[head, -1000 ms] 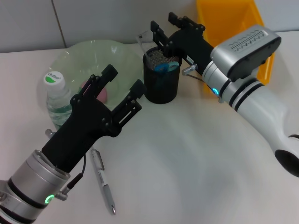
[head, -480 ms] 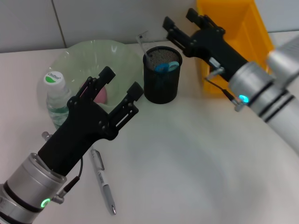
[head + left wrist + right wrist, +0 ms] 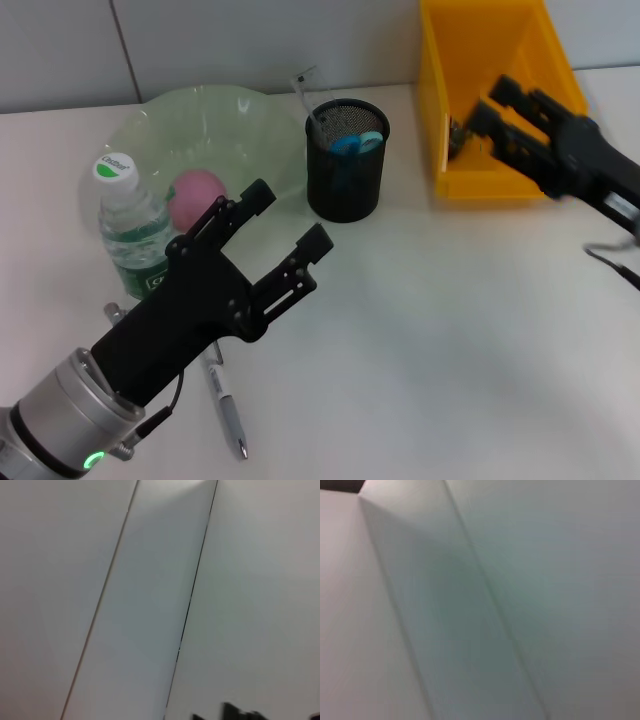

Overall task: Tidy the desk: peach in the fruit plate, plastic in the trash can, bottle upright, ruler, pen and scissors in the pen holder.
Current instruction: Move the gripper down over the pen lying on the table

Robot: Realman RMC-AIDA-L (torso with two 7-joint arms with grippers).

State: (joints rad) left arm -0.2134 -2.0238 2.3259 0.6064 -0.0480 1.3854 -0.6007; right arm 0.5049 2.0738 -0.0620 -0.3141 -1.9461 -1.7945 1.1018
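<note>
Right gripper (image 3: 485, 108) has pulled off the holder (image 3: 346, 172) in the last second and now sits over the yellow bin (image 3: 492, 70), blurred with motion. Its jaws look spread, nothing visible between them. Read that as the holder drop being done: blue scissor handles (image 3: 348, 145) show inside the mesh cup and the clear ruler (image 3: 305, 90) stands up out of it at the back rim.

Left gripper (image 3: 283, 232) has shifted forward and right off the plate (image 3: 208, 125), so you can now see the peach (image 3: 194, 194) lying in it. Jaws wide open, empty, arm angled up from low left with the fingers hanging over bare table between plate and holder.

Task state as I judge it:
- Peach: in the plate, done.
- Bottle (image 3: 132, 232): upright, at the plate's near-left edge, done.
- Scissors, ruler: in the holder.
- Plastic: a small dark shape sits in the bin near the right fingers, can't tell what it is.
- Pen (image 3: 224, 405): still flat on the table under the left forearm, near the front edge. That's the item left.

Left arm is closest to the pen, but its gripper is past it; you'd need to draw back and drop down. Wrist views show only blank wall, no help.
</note>
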